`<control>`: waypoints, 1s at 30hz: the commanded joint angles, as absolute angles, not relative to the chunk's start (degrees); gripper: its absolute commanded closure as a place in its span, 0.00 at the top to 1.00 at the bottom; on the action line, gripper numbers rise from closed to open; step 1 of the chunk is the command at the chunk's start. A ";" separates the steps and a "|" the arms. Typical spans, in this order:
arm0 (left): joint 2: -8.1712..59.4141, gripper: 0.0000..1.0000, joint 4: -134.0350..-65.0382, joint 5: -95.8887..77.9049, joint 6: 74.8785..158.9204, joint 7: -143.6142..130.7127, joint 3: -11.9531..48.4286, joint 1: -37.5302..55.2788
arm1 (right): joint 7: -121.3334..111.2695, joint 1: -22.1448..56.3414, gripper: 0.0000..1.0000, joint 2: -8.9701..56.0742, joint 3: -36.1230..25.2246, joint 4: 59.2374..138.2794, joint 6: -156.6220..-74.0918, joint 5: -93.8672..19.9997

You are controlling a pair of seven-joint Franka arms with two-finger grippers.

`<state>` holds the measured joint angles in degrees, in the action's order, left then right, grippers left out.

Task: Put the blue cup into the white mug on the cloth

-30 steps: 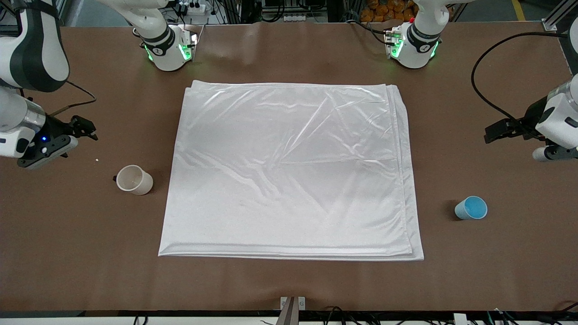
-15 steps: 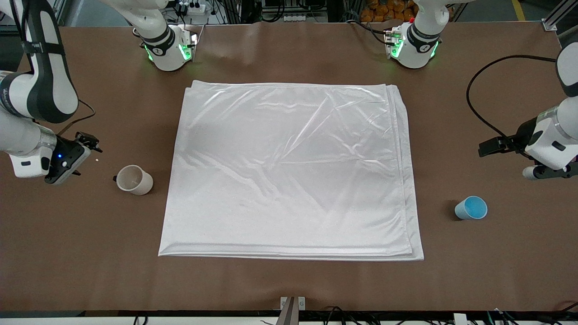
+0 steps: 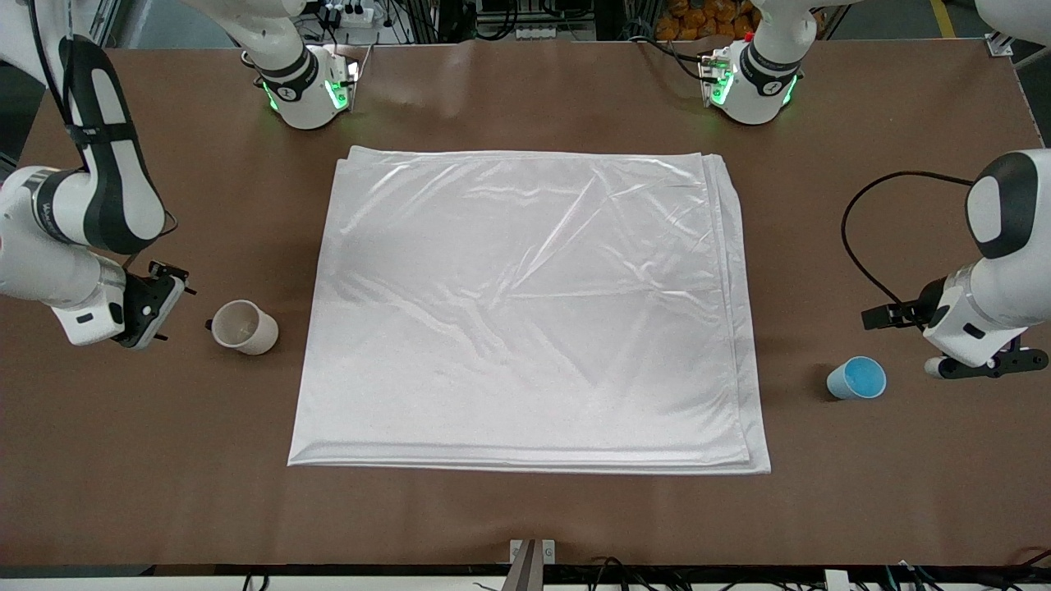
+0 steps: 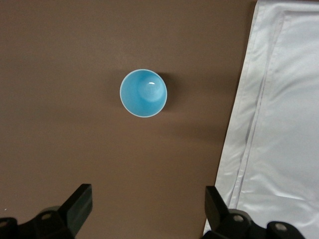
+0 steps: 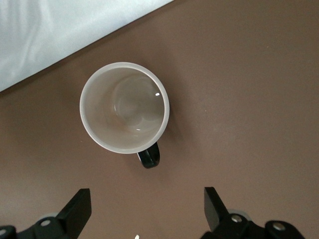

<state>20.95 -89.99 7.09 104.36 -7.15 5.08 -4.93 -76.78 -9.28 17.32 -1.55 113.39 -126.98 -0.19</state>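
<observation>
On the brown table, the cloth lay spread flat in the middle, a large white, faintly shiny rectangle folded in layers, with creases running across its top and its stacked edges showing along the side toward the left arm's end. The blue cup stood upright on the bare tabletop beside that edge of the cloth, clear of the fabric, its brighter blue inside open to the front camera. The left gripper hung low over the table just beside the cup, toward the left arm's end, touching nothing; in the left wrist view the blue cup sat ahead of the two dark fingers, which were spread wide apart with only tabletop between them, and the layered border of the cloth ran along one side. Toward the right arm's end, the white mug stood upright on the table beside the cloth and apart from it, with its small black handle turned toward the right gripper. That gripper was over the table just beside the mug without touching it, and the right wrist view showed its fingers parted wide and empty, the mug ahead of them.
</observation>
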 commanded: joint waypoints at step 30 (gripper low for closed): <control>35.24 1.00 -88.77 13.80 119.79 -5.27 5.36 -10.55 | -95.80 -9.32 1.00 25.31 -1.23 113.99 -135.96 -1.41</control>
<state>32.93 -89.91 12.23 117.38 -6.12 4.99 -9.89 -93.61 -8.82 25.01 -1.37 113.45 -134.34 -0.21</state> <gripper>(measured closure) 0.000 0.000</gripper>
